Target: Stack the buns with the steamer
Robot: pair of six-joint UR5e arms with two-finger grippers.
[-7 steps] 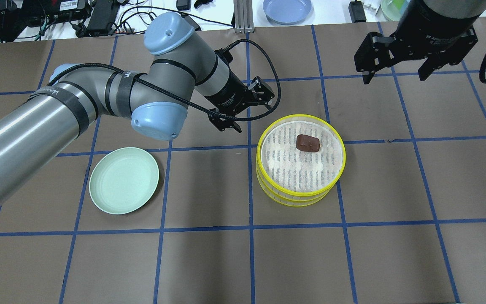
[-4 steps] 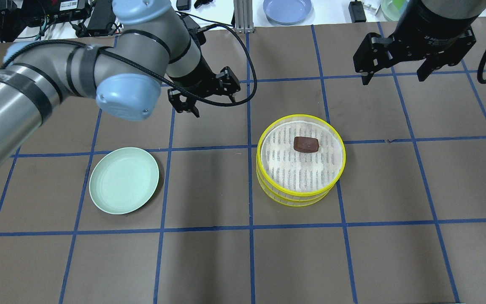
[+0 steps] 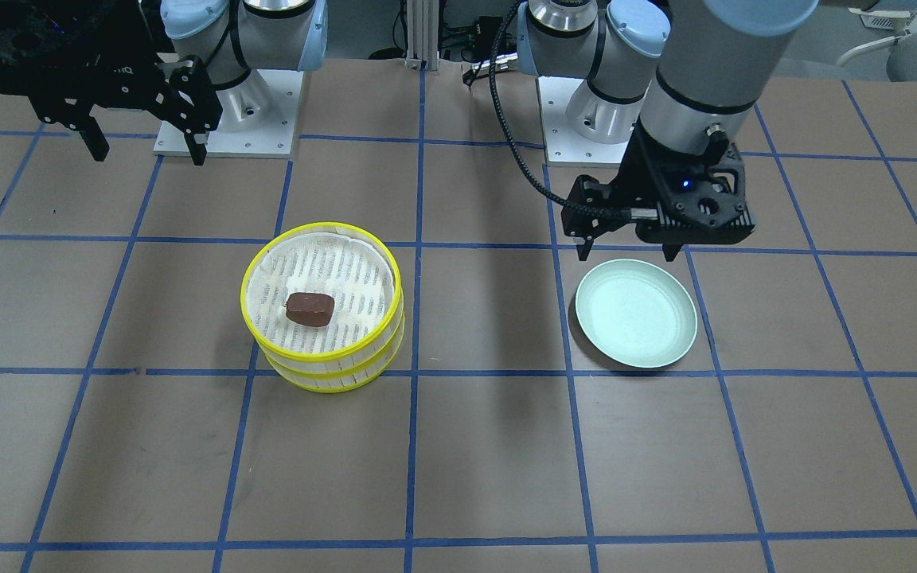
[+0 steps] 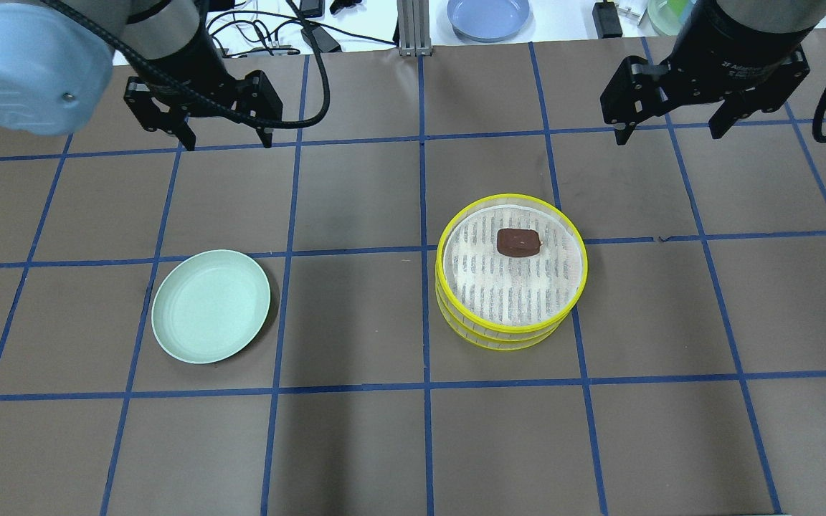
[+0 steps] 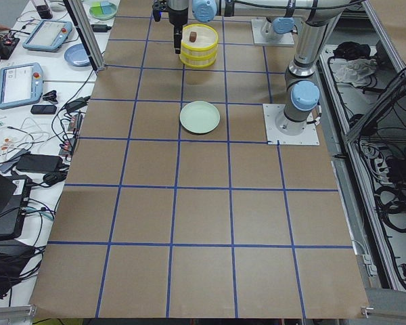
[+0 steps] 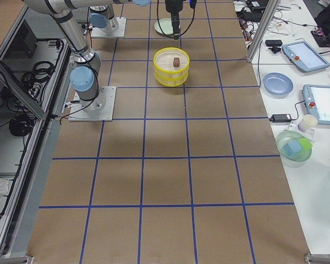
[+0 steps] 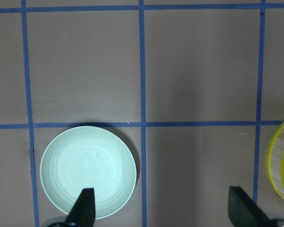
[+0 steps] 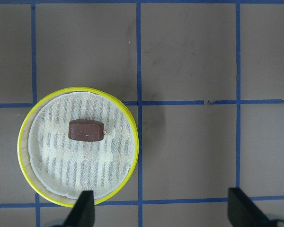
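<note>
- Reddish-brown bun point(image 4: 518, 242) lies on the cloth in the top of the yellow steamer point(image 4: 499, 337), seemingly two stacked tiers.
- Left end effector point(image 4: 227, 142): spread wide, empty, above the table point(image 4: 355, 444) near the green plate point(image 4: 210, 306).
- Right end effector point(image 4: 669, 133): likewise spread, empty.

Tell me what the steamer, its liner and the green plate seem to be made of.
Steamer: probably plastic, glossy; uniform bright yellow rims.
Liner: likely thin cloth, matte white; slats beneath show through as grey stripes.
Plate: perhaps plastic or melamine, satin; even pale green with soft sheen.
</note>
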